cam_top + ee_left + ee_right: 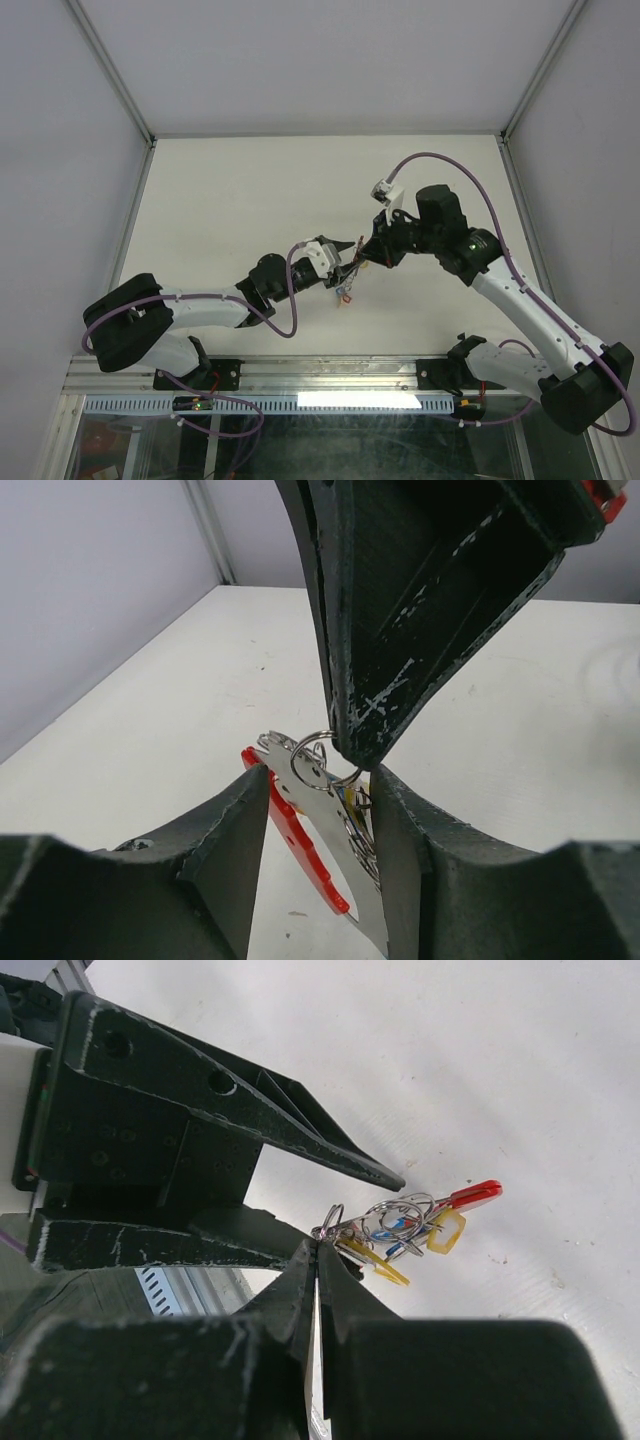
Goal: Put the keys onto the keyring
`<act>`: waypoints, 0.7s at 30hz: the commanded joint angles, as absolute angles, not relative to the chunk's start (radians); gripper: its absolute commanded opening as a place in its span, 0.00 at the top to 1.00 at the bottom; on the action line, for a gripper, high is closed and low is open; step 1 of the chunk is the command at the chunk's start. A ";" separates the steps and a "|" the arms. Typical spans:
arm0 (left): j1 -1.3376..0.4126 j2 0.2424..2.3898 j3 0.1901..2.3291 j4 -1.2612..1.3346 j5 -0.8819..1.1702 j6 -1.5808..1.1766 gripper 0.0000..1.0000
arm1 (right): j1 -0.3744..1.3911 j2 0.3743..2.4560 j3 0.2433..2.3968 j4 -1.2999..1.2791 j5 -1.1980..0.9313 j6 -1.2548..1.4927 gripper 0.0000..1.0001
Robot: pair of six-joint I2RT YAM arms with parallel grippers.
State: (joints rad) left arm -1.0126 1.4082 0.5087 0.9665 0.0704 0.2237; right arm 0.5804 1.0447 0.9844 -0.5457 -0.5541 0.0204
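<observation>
My left gripper point(342, 263) is closing on the keyring point(300, 845) above the table. The red arc lies against one finger and the grey bar point(345, 855) against the other. My right gripper point(318, 1245) meets it tip to tip and is shut on a small wire ring point(333, 1218). In the left wrist view its tip point(355, 748) comes down from above onto that ring point(312, 757) at the keyring's top. The keys point(405, 1228), with yellow and blue tags, hang in a bunch beside the ring, next to a red piece point(475, 1195). The bunch point(346, 290) dangles under the grippers.
The white table point(250, 200) is walled by pale panels at the left, back and right. A metal rail point(330, 375) with both arm bases runs along the near edge. The right arm's purple cable point(440, 160) loops over the back right.
</observation>
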 commanded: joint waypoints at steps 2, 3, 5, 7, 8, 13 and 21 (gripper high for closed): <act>-1.005 1.411 0.543 0.964 0.034 0.232 0.58 | 0.588 1.029 1.056 -0.518 -0.556 0.022 1.00; -1.005 1.412 0.543 0.962 0.035 0.235 0.59 | 0.589 1.030 1.059 -0.521 -0.554 0.024 1.00; -1.005 1.414 0.546 0.956 0.037 0.241 0.60 | 0.588 1.036 1.066 -0.526 -0.554 0.026 1.00; -1.005 1.416 0.549 0.951 0.034 0.247 0.62 | 0.588 1.039 1.071 -0.531 -0.554 0.030 1.00; -1.005 1.417 0.550 0.951 0.034 0.248 0.63 | 0.588 1.041 1.074 -0.535 -0.556 0.031 1.00; -1.005 1.417 0.559 0.945 0.028 0.260 0.71 | 0.588 1.048 1.083 -0.551 -0.557 0.037 1.00; -1.005 1.413 0.561 0.922 0.026 0.276 0.85 | 0.590 1.051 1.087 -0.572 -0.559 0.038 1.00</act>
State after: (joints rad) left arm -1.0130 1.4158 0.5213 0.9207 0.0532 0.2527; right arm 0.5823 1.0580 1.0229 -0.5926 -0.5385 0.0277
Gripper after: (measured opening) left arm 0.180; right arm 0.006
